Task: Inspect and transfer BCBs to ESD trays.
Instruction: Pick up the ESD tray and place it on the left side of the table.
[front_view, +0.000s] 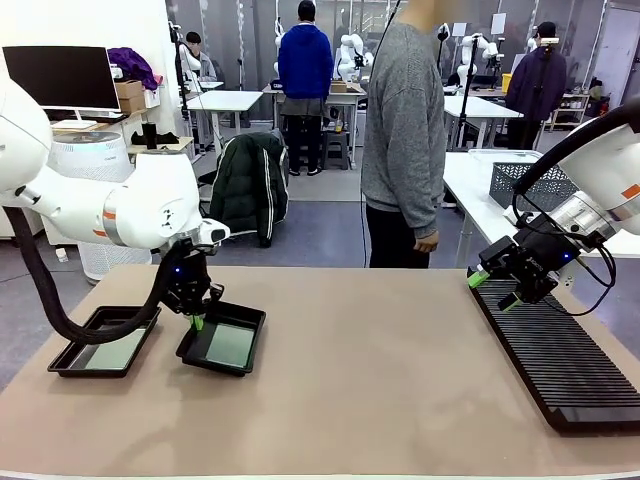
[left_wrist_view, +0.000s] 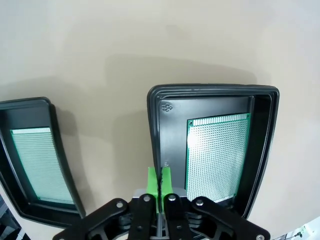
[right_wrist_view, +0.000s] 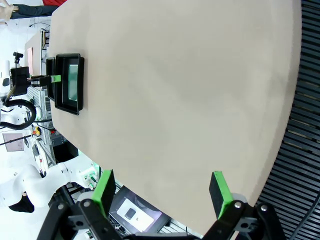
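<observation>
Both ESD trays lie at the desk's (front_view: 380, 380) eight o'clock, one (front_view: 105, 343) beside the other (front_view: 223, 340), each with a BCB (front_view: 231, 345) flat inside. Left fingers (front_view: 197, 322), pressed together, grip the inner tray's rim. Farther at three o'clock, right fingers (front_view: 495, 290) gape wide, empty, above the black slotted rack (front_view: 555, 360).

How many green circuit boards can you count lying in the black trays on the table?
2: one board lies in the tray beside the left gripper; the other board lies in the neighbouring tray at the table's left end.
</observation>
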